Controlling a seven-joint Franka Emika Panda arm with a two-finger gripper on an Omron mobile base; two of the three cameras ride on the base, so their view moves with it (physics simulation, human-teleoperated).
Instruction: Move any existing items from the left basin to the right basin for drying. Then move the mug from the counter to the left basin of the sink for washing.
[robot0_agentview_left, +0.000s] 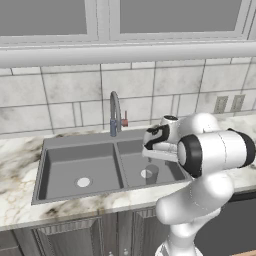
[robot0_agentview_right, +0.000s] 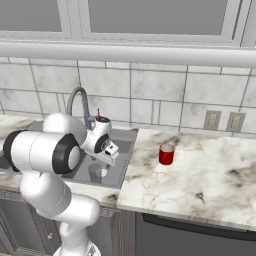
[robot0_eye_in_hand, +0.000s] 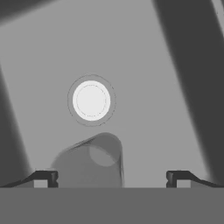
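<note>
**Inspector:** State the position and attitude of the grey cup (robot0_eye_in_hand: 94, 159).

**Assistant:** It stands in the right basin (robot0_agentview_left: 167, 170), the narrower one, just beside the round pale drain (robot0_eye_in_hand: 91, 100). In the left base view it stands upright, long axis vertical, mouth up. No handle can be made out.

**Inspector:** Fingers?

**Assistant:** The fingers (robot0_eye_in_hand: 43, 178) are spread wide apart, one to each side of the cup, gripping nothing. Neither one touches the cup. The gripper (robot0_eye_in_hand: 113, 179) hangs over the right basin, pointing down.

**Inspector:** Left basin (robot0_agentview_left: 65, 172)?

**Assistant:** Wider, dark grey, with its own pale drain showing on the floor.

**Inspector:** The red mug (robot0_agentview_right: 166, 154)?

**Assistant:** Upright on the marble-veined surface (robot0_agentview_right: 200, 175), well apart from the sink (robot0_agentview_left: 80, 142) on its right, mouth up. Its handle direction cannot be told.

**Inspector:** Any writing, labels, brands?

**Assistant:** None legible on cup, mug or sink. The arched faucet (robot0_agentview_left: 115, 112) with a red handle rises behind the divider.
</note>
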